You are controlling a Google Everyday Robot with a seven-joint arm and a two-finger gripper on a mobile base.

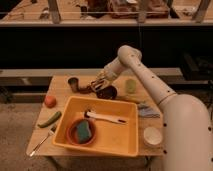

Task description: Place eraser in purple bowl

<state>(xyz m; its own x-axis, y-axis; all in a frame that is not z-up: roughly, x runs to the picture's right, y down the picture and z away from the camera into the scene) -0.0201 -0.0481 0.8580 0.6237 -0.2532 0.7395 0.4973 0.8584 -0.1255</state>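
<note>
The purple bowl is small and dark and stands at the back of the wooden table, just behind the yellow tub. My gripper hangs at the bowl's left rim, reaching down from the white arm. It is part open at the eraser, a small block with dark and pale stripes, just above the rim. The fingers hide part of the eraser.
A yellow tub in front holds an orange-red bowl with a green-blue sponge and a white-handled brush. A metal cup, tomato, green vegetable and utensil lie left. A green cup, cloth and white bowl stand right.
</note>
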